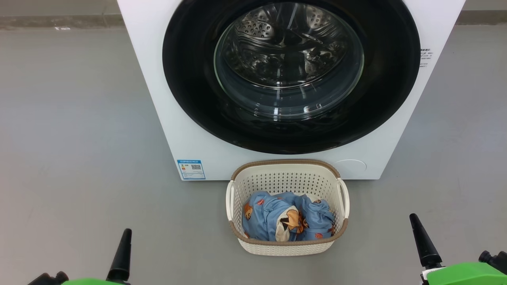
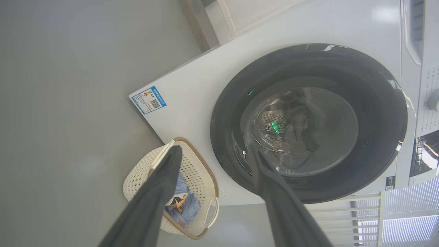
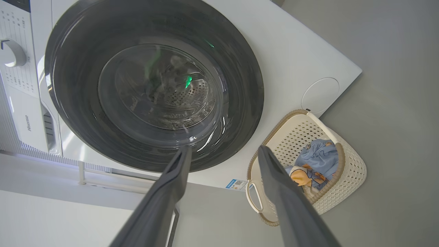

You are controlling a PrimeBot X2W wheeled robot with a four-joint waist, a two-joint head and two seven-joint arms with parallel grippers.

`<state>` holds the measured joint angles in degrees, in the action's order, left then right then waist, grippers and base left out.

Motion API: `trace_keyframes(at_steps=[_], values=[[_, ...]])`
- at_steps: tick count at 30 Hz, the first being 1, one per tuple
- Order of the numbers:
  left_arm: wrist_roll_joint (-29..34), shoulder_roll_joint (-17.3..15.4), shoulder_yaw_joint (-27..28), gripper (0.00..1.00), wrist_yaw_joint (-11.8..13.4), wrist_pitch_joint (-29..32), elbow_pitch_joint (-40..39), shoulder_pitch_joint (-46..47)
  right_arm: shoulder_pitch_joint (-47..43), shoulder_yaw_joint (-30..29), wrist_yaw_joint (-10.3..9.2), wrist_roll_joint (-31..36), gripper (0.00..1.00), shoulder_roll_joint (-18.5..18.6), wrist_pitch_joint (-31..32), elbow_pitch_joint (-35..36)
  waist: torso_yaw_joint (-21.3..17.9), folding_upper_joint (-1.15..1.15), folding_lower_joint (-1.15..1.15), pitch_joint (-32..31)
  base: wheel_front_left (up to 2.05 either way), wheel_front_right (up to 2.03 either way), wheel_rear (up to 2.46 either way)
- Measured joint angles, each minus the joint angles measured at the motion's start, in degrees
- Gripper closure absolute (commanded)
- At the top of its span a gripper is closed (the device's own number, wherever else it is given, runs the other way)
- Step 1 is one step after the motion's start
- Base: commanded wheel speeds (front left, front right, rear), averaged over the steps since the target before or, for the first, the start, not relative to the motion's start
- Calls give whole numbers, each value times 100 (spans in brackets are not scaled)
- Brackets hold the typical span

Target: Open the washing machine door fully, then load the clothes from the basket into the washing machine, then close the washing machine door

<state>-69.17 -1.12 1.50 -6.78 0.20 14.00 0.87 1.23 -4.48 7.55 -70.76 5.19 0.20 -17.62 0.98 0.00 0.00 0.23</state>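
Observation:
The white washing machine (image 1: 156, 99) fills the top of the head view. Its washing machine door (image 1: 190, 83), a glossy black ring around clear glass, lies flat against the front, and the steel drum shows through the glass. On the floor just before the machine stands the cream basket (image 1: 285, 163), with the blue bear-print clothes (image 1: 277, 217) bundled inside. My left gripper (image 2: 215, 151) is open and holds nothing; one of its fingers (image 1: 121, 257) rises at the lower left. My right gripper (image 3: 224, 148) is open too, with a finger (image 1: 424, 241) at the lower right. Both hang well short of the basket.
Grey floor (image 1: 79, 138) spreads wide on both sides of the machine and basket. A blue label (image 1: 191, 169) and a round white cover (image 1: 350, 166) sit low on the machine's front. The right wrist view shows the control knob (image 3: 12, 53).

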Motion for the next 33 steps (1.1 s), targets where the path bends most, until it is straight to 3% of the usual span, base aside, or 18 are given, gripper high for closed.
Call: trace_keyframes(at_steps=[33], values=[[2347, -22, -307, 0, 152, -530, -304, -94, -2, 215, 0, 2103, 0, 182, -545, -3, 83, 0, 0, 15, 0, 0, 0]])
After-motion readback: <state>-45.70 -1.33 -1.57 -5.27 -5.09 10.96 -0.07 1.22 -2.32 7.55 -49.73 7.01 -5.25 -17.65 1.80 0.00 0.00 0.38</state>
